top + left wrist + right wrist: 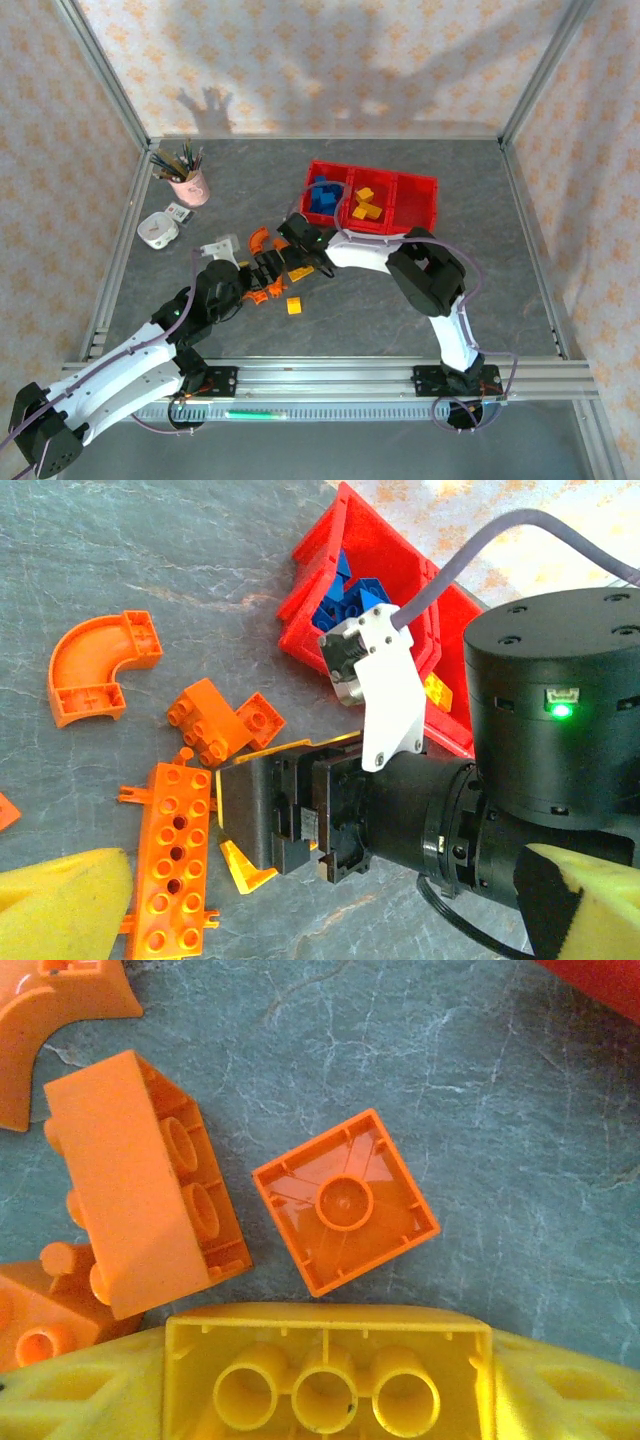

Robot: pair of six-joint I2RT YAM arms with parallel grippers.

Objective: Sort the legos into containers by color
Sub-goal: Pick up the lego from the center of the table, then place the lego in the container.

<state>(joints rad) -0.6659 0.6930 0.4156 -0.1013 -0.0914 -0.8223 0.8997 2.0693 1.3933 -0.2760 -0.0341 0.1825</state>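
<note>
From above, the table (pixel 520 290) is a grey slab veined like slate. It is closed in on three sides by peach flower-print walls (pixel 300 60), with aluminium posts (pixel 100 70) at the corners. The containers (pixel 415 200) stand right of centre towards the back, with blue legos (pixel 322 195) in the left bin and yellow legos (pixel 366 207) in the middle one. A pink cup (pixel 192 188) of pencils and a white round object (pixel 157 230) sit at the left. My right gripper (pixel 285 270) is down at the centre of the frame among the orange legos (pixel 262 293).

From my left wrist, my left gripper (pixel 320 925) is spread wide, with its yellow pads (pixel 60 905) in the two bottom corners. On the grey surface an orange arch (pixel 95 665) lies at the upper left and a long orange brick (pixel 175 860) at the lower left. A corner of the containers shows at the top centre.

From my right wrist, a yellow brick (pixel 325 1370) lies along the bottom edge, hollow side towards the lens. My right pads (pixel 560 1390) press against both its ends, pinching it. I cannot tell whether it is off the surface. An orange square piece (pixel 345 1200) lies hollow side up at the centre, just apart from the brick.
</note>
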